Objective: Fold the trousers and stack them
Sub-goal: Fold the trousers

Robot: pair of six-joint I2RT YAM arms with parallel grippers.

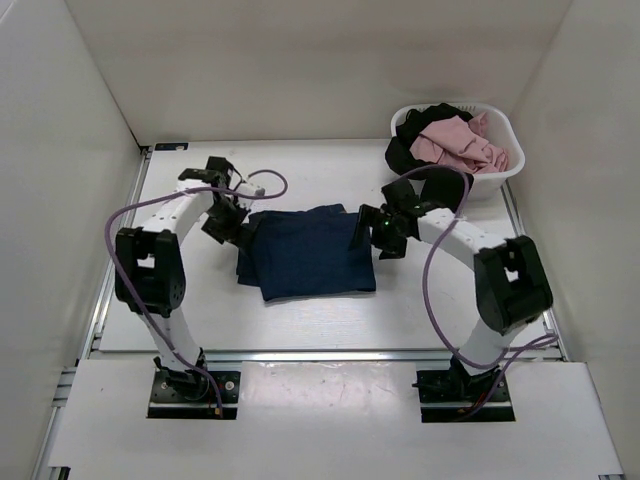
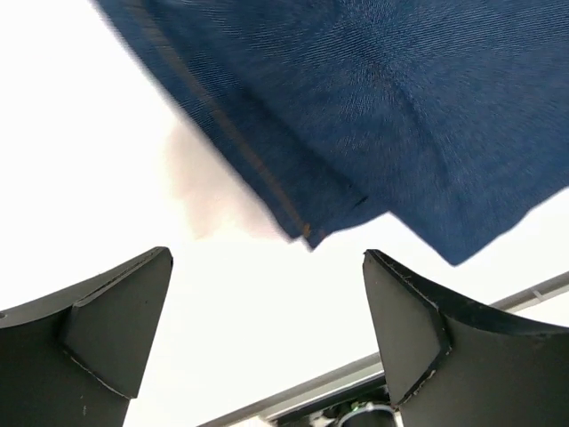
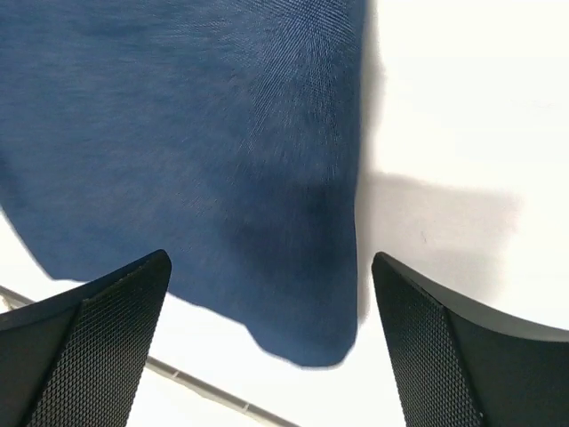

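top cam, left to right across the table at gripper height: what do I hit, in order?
left gripper → folded trousers → right gripper → white laundry basket, set further back, holding pink and black garments.

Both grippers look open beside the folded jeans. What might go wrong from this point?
1. The trousers lie in uneven layers, a corner sticking out on the left; the left gripper might pinch only one layer and pull the fold apart.
2. The basket stands close beyond the right arm; swinging back might nudge it.
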